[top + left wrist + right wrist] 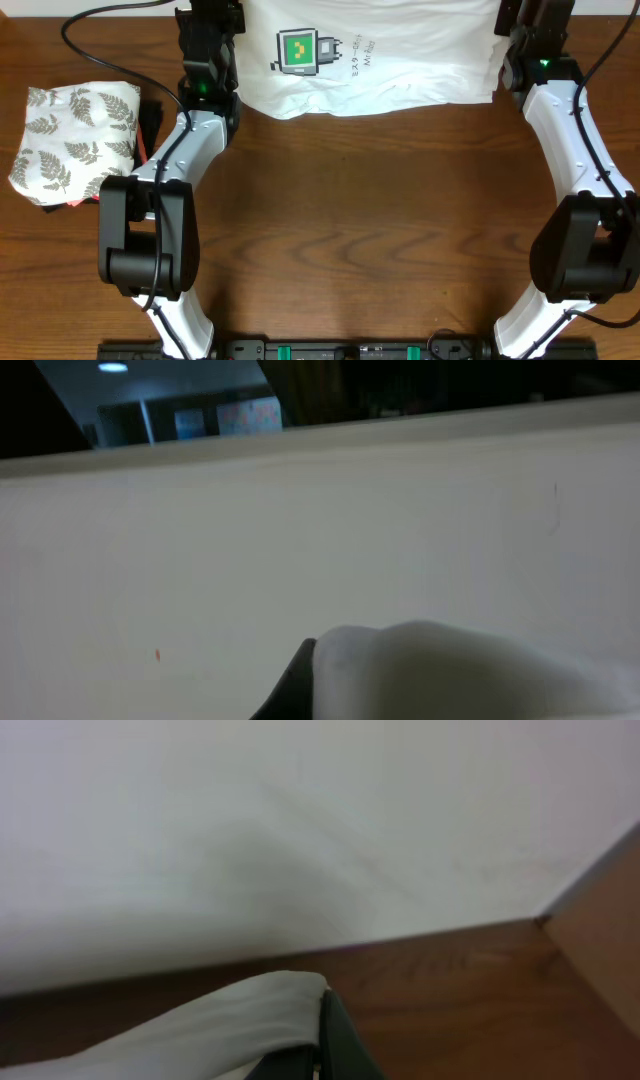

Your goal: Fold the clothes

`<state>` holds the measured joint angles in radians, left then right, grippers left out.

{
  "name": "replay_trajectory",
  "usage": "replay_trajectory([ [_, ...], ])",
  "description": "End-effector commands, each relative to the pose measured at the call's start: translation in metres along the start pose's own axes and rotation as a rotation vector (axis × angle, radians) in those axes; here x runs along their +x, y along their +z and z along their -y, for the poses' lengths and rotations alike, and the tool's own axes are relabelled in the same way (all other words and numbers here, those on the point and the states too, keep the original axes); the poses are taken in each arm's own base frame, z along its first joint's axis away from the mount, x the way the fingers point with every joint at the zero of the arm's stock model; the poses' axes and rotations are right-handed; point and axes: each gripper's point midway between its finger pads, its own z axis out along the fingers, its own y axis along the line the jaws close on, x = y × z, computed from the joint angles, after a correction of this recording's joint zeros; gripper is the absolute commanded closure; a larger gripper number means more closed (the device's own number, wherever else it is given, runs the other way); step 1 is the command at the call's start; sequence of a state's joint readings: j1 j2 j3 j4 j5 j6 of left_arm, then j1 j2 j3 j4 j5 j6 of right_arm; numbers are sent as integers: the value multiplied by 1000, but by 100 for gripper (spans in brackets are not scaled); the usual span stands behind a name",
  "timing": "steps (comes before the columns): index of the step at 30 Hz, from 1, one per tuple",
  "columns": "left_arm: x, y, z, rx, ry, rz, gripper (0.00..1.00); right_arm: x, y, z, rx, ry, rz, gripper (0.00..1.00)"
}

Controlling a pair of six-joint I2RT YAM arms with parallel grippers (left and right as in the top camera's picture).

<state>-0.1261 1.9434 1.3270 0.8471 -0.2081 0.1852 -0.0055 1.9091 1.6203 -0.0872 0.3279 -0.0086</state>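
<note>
We see the T-shirt [400,60] held up in the air above the far part of the desk [380,230], between the two arms. It is thin, soft, plain white fabric. Its near edge sags in a shallow curve with a few fine wrinkles. A small rectangular print [298,52] in blocky green and black sits left of centre, with tiny dark lettering beside it.

The left fingers [292,692] are dark and hard-edged, and they are closed on a rounded, puffy bunch of the white cloth at the shirt's left side. The right fingers [338,1038] are closed on a smooth, rolled lip of the same cloth at its right side, above glossy brown wood grain. From overhead, both pairs are out of view past the top edge of the picture, beyond the black wrists of the white, smooth-shelled left arm [205,100] and right arm [565,120].

Well apart, at the desk's left edge, a folded white cloth [75,135] with grey fern leaves forms a plump, cushion-like shape. Black and red fabric [148,122] peeks out from under it.
</note>
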Motion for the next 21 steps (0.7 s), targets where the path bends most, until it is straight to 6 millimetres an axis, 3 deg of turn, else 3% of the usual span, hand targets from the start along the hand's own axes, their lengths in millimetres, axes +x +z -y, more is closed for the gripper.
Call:
replay_trajectory([
  [1,0,2,-3,-1,25,-41,94,5,-5,6,8,-27,-41,99],
  [4,28,-5,5,26,60,-175,94,27,-14,9,7,-62,-145,99],
  [8,55,-28,19,78,114,-364,94,52,-32,14,3,-104,-276,99],
  [14,74,-87,24,152,205,-647,94,79,-74,19,-42,-123,-451,99],
  [21,88,-151,4,152,222,-906,94,107,-131,38,-17,-108,-650,99],
])
